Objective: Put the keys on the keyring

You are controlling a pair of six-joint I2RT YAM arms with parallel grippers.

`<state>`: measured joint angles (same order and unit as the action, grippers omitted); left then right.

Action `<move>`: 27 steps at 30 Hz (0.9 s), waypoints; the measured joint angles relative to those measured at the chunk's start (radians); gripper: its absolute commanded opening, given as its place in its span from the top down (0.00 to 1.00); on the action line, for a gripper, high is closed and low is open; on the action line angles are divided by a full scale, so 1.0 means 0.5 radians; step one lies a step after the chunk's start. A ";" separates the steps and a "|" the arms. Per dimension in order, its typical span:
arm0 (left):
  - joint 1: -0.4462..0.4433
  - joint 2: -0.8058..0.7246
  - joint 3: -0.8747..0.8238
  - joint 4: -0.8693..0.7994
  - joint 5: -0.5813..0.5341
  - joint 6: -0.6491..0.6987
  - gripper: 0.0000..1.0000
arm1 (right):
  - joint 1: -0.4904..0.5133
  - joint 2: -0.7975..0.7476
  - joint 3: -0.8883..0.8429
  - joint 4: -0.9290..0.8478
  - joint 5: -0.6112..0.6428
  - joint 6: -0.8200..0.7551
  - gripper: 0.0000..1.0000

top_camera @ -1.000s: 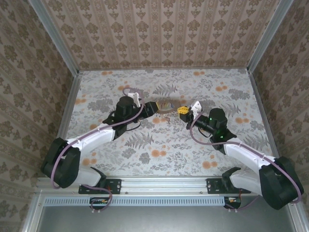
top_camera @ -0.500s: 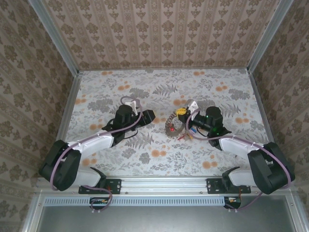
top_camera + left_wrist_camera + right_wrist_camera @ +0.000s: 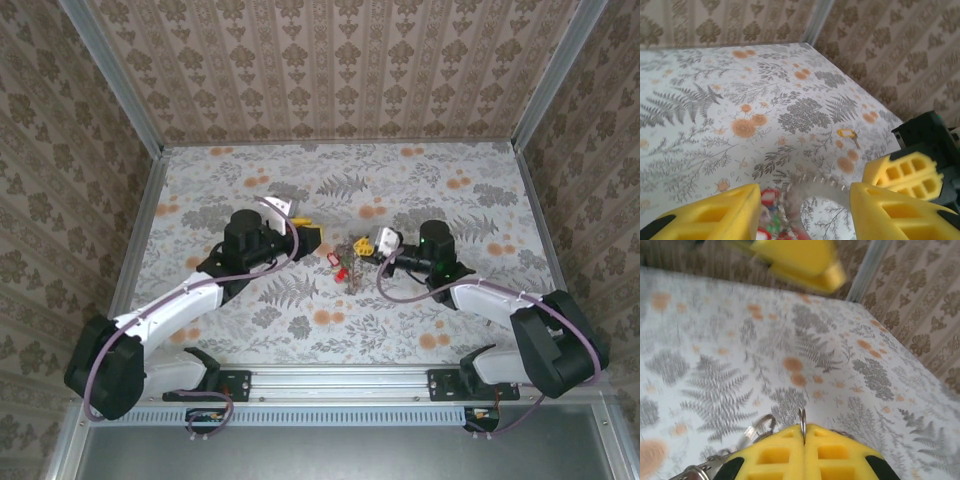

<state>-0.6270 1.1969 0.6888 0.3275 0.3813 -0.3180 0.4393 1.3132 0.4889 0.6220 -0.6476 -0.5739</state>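
Right gripper (image 3: 803, 437) is clamping tight on the keyring (image 3: 802, 419), most of it cut off below. Left gripper (image 3: 804, 200) is part open, short of its blurred edge (tags indistinct).

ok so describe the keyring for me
On the floral table, look between the left pincer and the right pincer. The large round metal keyring is there, a wreath of silver keys with red tags, its wire pinched in the shut right pincer.

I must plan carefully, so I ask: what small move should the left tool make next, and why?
Probably steer the open left tool, now to the left of the keyring, toward the yellow-tagged key lying loose on the table; the right tool already pinches the ring.
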 measured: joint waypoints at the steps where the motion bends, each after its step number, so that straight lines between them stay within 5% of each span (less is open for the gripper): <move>1: 0.000 0.005 0.031 -0.021 0.018 0.066 0.50 | 0.073 -0.014 0.000 -0.050 0.073 -0.129 1.00; 10: 0.000 0.103 0.090 -0.006 0.101 0.374 0.50 | 0.319 -0.127 -0.104 -0.043 0.463 -0.581 1.00; 17: 0.000 0.118 0.092 -0.002 0.253 0.551 0.58 | -0.023 -0.131 -0.105 0.075 -0.005 -0.060 1.00; 27: 0.024 0.258 0.162 -0.004 0.607 0.726 0.64 | -0.141 0.140 -0.101 0.445 -0.448 0.564 1.00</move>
<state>-0.6151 1.3258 0.7696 0.3256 0.6849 0.0448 0.3687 1.3834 0.4385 0.8444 -0.8715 -0.2920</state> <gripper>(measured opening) 0.357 0.060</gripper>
